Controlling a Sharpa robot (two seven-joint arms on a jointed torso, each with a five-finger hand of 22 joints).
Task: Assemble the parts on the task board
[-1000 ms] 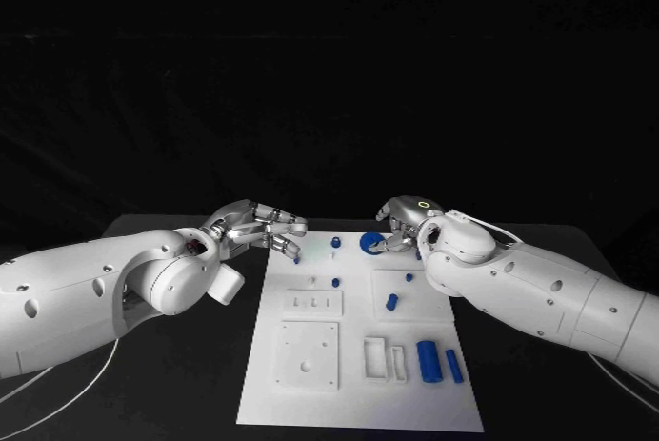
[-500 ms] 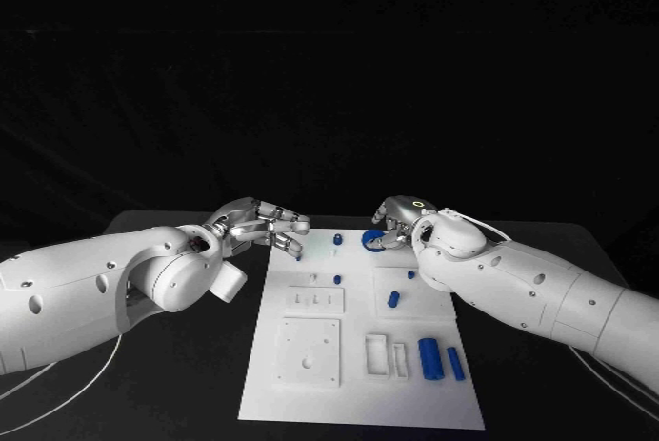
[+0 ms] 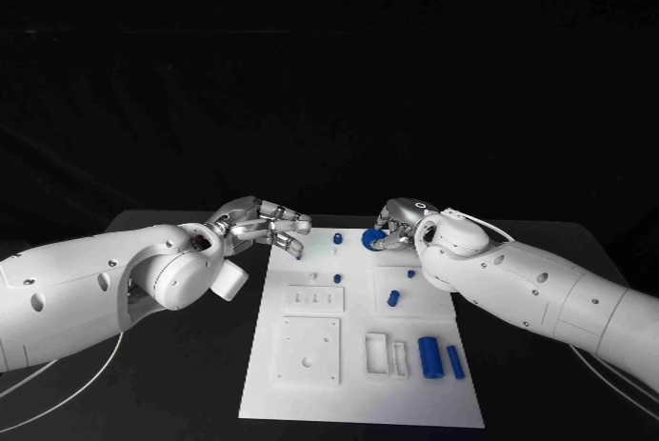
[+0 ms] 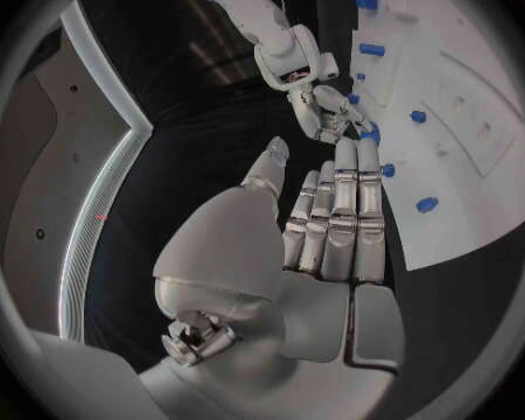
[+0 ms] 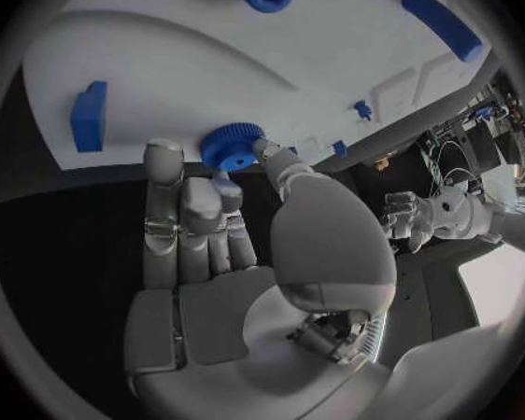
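The left hand (image 4: 333, 224) has its fingers straight and close together, holding nothing, above the far left part of the white task board (image 4: 473, 93). Several small blue parts (image 4: 426, 203) stand on the task board. The right hand (image 4: 327, 112) touches a blue part at the board's edge.

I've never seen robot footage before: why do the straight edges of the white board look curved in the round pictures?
Lens distortion: in the left wrist view, a fisheye bends the flat white task board; in the right wrist view, that board bulges around the round blue ridged part at the silver right hand's fingertips; in the head view, its edges run straight.
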